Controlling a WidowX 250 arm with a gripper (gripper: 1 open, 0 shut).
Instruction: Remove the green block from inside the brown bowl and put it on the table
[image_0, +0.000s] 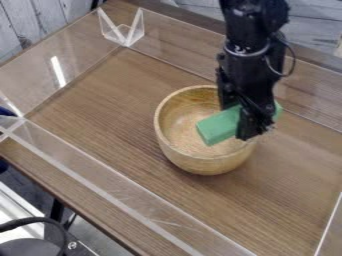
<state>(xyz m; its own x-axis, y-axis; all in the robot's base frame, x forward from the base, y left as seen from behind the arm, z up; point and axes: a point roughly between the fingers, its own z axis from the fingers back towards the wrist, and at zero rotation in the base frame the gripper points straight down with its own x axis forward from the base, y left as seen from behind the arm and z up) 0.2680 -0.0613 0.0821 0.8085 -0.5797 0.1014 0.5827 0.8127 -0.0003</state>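
My black gripper hangs over the right side of the brown bowl, shut on the green block. The block is lifted clear of the bowl's floor and sits tilted at about rim height, its right end between the fingers. The round wooden bowl rests mid-table with nothing else showing inside it. The table is a brown wood-grain top.
Clear acrylic walls edge the tabletop on all sides. A clear acrylic bracket stands at the back left. The arm rises from the gripper toward the top of the view. Bare tabletop lies right and front of the bowl.
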